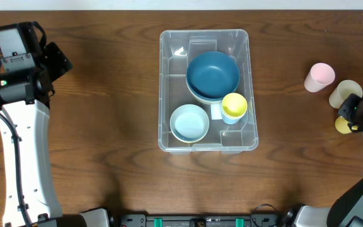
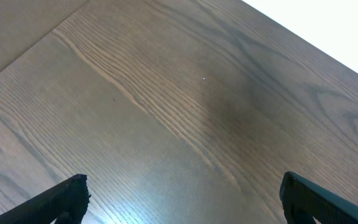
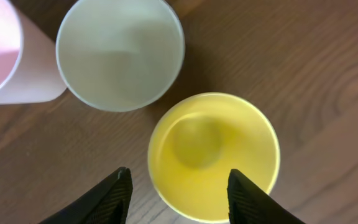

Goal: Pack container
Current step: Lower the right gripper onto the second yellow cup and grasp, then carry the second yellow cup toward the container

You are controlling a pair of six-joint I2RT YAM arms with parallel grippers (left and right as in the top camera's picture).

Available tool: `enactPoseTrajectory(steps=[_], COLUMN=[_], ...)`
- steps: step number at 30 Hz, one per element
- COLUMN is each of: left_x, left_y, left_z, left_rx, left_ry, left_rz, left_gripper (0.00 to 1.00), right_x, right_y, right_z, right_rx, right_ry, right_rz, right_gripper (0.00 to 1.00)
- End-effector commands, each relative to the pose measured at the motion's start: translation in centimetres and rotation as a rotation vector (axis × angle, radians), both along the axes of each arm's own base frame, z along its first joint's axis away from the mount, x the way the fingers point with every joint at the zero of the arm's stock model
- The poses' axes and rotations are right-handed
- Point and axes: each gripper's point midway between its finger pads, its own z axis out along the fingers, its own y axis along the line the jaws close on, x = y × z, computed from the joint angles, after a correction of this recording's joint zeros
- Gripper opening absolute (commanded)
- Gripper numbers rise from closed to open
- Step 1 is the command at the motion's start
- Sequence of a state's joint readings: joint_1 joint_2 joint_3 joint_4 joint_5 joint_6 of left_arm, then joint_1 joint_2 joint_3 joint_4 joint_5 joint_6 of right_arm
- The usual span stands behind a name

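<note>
The clear container (image 1: 167, 88) stands mid-table. It holds a dark blue bowl stacked on a pale one, a pale blue bowl (image 1: 189, 122) and a yellow cup nested in a white one (image 1: 234, 106). At the right edge stand a pink cup (image 1: 320, 76), a cream cup (image 1: 345, 92) and a yellow cup (image 1: 341, 125). My right gripper (image 1: 353, 115) is open just above the yellow cup (image 3: 213, 155). In the right wrist view (image 3: 179, 186) one finger is outside the rim and the other is over the inside. My left gripper (image 1: 58, 60) is open and empty over bare wood at the far left (image 2: 182, 193).
The cream cup (image 3: 120, 53) and the pink cup (image 3: 5, 56) stand close together, right beside the yellow one. The table's back edge runs near the left gripper (image 2: 328, 43). Bare wood lies between the container and both arms.
</note>
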State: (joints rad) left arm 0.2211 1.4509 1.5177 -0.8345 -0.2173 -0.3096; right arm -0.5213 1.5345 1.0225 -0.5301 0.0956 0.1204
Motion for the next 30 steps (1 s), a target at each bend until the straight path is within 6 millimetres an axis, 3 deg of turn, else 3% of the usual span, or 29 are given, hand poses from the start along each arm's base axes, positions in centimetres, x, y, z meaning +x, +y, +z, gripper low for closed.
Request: enactPoseTrajectory(steps=[1,5,9,20,21,24,25,30], left_x=[-0.2,-0.2,-0.1,-0.1,-0.1,-0.1,-0.1,-0.2], left_y=[0.4,0.4,0.4,0.4,0.4,0.4,0.4,0.4], left_z=[1.0,1.0,1.0,1.0,1.0,1.0,1.0,1.0], left_rx=[0.022,0.022,0.022,0.022,0.022,0.022,0.022,0.022], left_ry=[-0.016,-0.015,-0.015,-0.015,-0.015,-0.015,-0.015,-0.015], left_rz=[0.008,0.008,0.008,0.008,0.008,0.008,0.008,0.008], left_gripper=[0.98,0.98,0.98,0.98,0.98,0.98,0.98,0.98], right_x=[0.0,0.2,0.3,0.1,0.1,0.0,0.0,0.0], right_y=[0.4,0.4,0.5,0.6,0.6,0.6,0.6,1.5], right_z=[-0.9,-1.3,-1.7,-4.8,-5.0,-5.3,-5.2,-3.1], right_rx=[-0.004,-0.017,-0.023,0.017,0.021,0.025,0.026,0.041], right_ry=[0.012,0.0,0.001,0.068,0.074,0.079,0.077,0.062], right_rz=[0.064,0.079,0.098,0.103,0.104,0.103,0.103,0.104], right_gripper=[0.5,0.49,0.39,0.4,0.37,0.07,0.01,0.01])
